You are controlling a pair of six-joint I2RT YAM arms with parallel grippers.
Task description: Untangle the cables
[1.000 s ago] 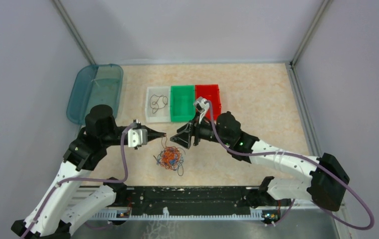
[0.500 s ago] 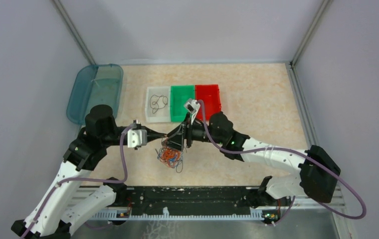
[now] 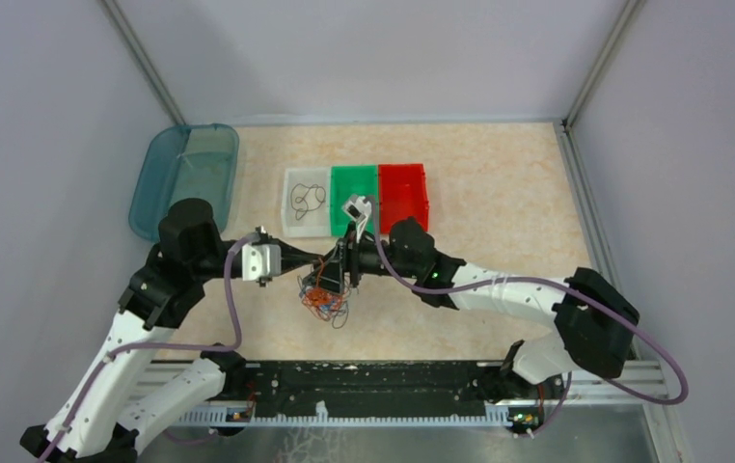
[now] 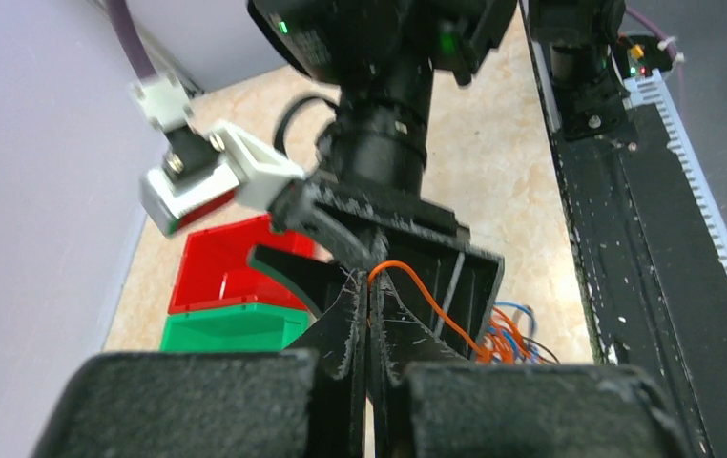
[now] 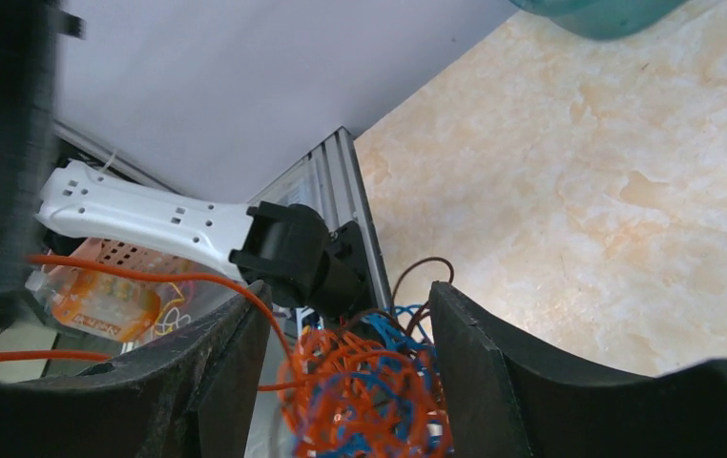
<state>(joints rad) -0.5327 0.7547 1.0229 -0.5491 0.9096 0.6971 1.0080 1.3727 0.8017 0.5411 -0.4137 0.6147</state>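
Above the beige marbled tabletop (image 3: 499, 193), my left gripper (image 4: 367, 286) pinches an orange wire (image 4: 400, 264) from the tangled orange-blue-brown cable clump (image 3: 323, 297). My right gripper (image 5: 345, 315) gapes around the clump. Next, I judge: close, then pull apart.

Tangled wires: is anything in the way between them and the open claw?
Nothing visible blocks it. The tangle of cables shows between the open fingers of the right gripper. The left gripper, shut on an orange wire, sits close by.
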